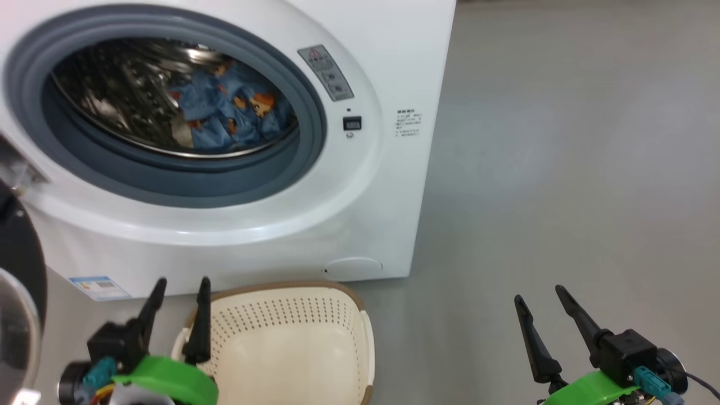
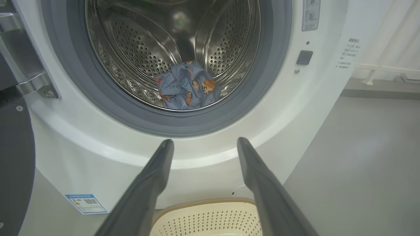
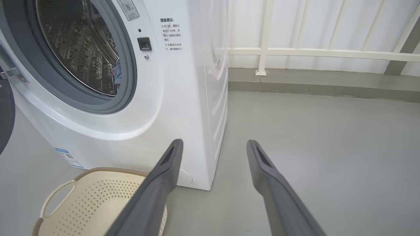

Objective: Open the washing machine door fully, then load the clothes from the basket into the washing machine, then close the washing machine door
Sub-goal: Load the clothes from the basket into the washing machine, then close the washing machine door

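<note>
Soft clothes (image 1: 225,109) are in, basket (image 1: 281,288) looks bare, left gripper (image 1: 184,281) and right gripper (image 1: 538,292) both spread empty, so that stiff, hinged washing machine door (image 1: 25,264) at the left likely wants a push on its slick black rim.

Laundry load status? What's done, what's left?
Done: the washing machine door stands open at the left. The clothes lie inside the washing machine. The basket looks empty as far as it shows.
In hand: nothing. The left gripper and right gripper are open, fingers empty.
Left: closing the door.
</note>
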Robot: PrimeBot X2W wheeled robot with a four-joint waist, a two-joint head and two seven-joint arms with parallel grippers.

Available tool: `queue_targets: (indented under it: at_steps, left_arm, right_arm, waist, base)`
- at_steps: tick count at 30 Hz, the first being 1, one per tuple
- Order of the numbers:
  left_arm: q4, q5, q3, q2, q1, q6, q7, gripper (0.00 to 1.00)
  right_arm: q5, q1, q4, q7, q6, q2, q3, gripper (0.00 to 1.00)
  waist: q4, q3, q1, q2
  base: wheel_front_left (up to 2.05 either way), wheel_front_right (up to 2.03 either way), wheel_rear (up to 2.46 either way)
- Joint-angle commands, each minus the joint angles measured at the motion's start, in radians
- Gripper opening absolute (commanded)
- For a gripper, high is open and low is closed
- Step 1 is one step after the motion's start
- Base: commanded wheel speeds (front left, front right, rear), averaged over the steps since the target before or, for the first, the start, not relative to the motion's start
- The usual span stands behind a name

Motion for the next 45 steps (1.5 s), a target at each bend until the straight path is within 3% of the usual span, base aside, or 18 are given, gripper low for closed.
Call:
queue_targets:
  at_steps: [1, 22, 45]
  left_arm:
    - [-0.048, -0.008, 0.038, 0.011, 0.023, 0.014, -0.006, 1.0]
    - [-0.219, -0.001, 0.024, -0.027, 0.255, 0.096, -0.006, 1.0]
    - [-0.24, 0.003, 0.028, -0.043, 0.263, 0.069, -0.006, 1.0]
  right_arm:
    - [-0.011, 0.003, -0.03, 0.001, 0.002, 0.001, 0.018, 1.0]
    - [0.013, 0.054, -0.052, 0.006, 0.002, 0.007, 0.018, 1.0]
    - [0.018, 0.051, -0.037, 0.002, 0.002, 0.007, 0.023, 1.0]
  waist:
    - [0.018, -0.049, 0.0, 0.0]
    - [0.014, -0.15, 0.0, 0.0]
    - [0.012, -0.151, 0.0, 0.0]
  base:
    - [0.0, 0.0, 0.0]
    - [0.0, 0.0, 0.0]
    - [0.0, 0.0, 0.0]
